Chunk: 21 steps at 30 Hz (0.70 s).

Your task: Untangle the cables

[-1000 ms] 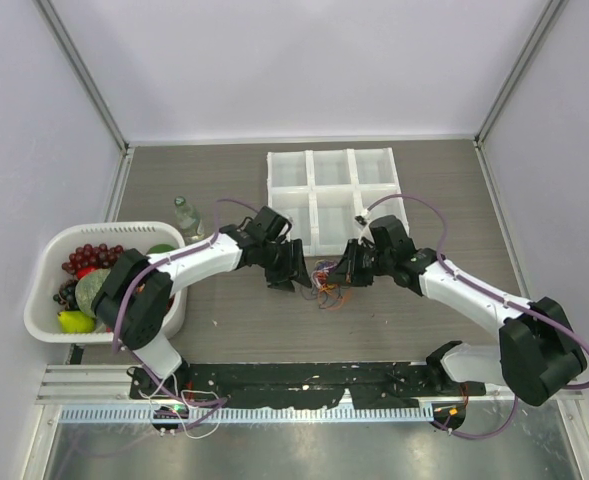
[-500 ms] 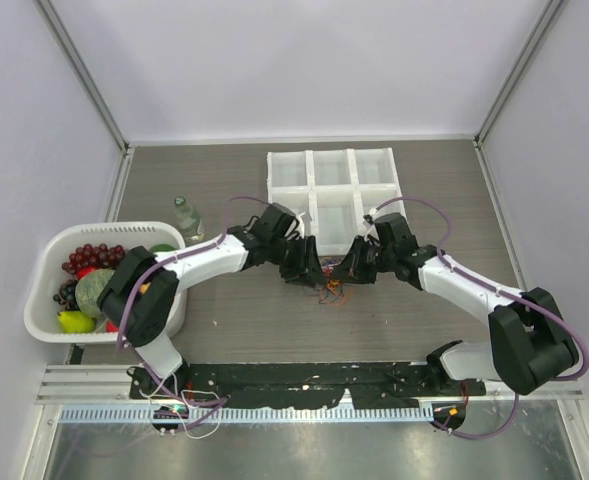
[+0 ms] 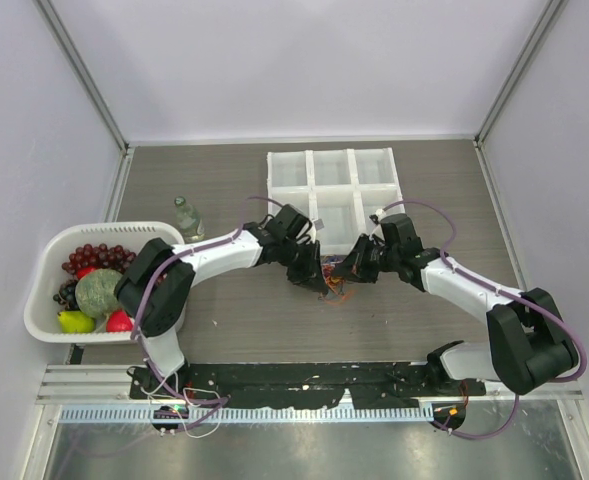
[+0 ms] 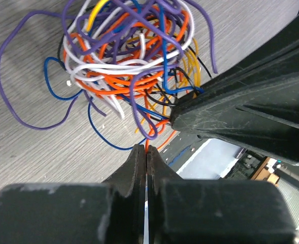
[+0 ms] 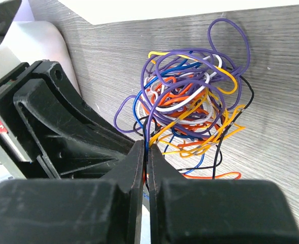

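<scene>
Near the middle of the top view, just below the lower edge of a white compartment tray [image 3: 311,185], the cables [image 3: 331,288] lie as one small tangled ball on the grey wood-grain surface [image 3: 224,330]. Up close they are thin loops of purple, orange, white, blue, yellow and black wound through each other, with a few purple and blue loops straying outward.

From the left of the ball, the left fingers [image 3: 319,281] are pressed together with no gap showing. In the left wrist view their tips [image 4: 141,155] pinch an orange strand that runs down out of the cables [image 4: 129,61] at the lower edge of the knot. From the right, the right fingers [image 3: 347,274] are likewise closed tight. In the right wrist view their tips [image 5: 141,152] nip purple and blue strands at the lower left of the cables [image 5: 190,107]. The two pairs of tips sit just beside each other, each dark finger filling a side of the other's wrist view.

Further out, at the left edge of the top view, a white basket [image 3: 104,228] holds fruit, with a small bottle [image 3: 184,215] standing just beyond it.
</scene>
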Motion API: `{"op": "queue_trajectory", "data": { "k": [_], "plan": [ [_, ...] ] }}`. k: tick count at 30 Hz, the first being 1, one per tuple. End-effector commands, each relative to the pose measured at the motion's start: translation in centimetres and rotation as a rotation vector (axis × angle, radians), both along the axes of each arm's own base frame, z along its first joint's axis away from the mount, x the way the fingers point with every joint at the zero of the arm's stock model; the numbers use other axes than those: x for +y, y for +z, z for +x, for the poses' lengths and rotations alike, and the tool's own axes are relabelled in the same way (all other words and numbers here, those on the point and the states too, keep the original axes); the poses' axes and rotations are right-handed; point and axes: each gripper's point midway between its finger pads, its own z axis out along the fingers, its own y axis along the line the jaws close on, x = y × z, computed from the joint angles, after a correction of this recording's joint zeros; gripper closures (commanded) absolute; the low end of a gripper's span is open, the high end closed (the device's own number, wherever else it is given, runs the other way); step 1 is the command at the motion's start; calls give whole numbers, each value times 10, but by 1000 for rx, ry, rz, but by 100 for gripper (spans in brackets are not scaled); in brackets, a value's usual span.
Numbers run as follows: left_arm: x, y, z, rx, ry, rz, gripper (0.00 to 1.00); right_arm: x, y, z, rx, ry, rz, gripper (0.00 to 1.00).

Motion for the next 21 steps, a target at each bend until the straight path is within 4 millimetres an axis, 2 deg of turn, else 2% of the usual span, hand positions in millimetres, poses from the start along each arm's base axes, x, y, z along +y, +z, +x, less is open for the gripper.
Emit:
{"op": "queue_trajectory", "data": {
  "k": [1,3,4,7,12,15,19,21],
  "plan": [
    [-8,22,-3,-62,-65,-14,100,6,20,8,-69,6,56,95],
    [-5,33,-6,-108,-91,24,100,5,18,8,-83,16,35,79],
    [-3,40,-7,-122,-100,27,100,4,15,7,-90,28,16,65],
    [1,61,-13,-157,-120,8,100,-2,5,4,-119,57,-81,48],
    [2,89,-24,-150,-157,-39,100,12,0,-3,-143,85,-81,45],
    [-2,115,-29,-155,-162,-107,100,19,-8,1,-140,64,-106,44],
    [-5,176,-33,-244,-152,-248,100,14,-26,11,-97,-6,-174,44],
    [0,224,-32,-351,-147,-311,100,3,-40,14,-62,-31,-259,44]
  ]
}}
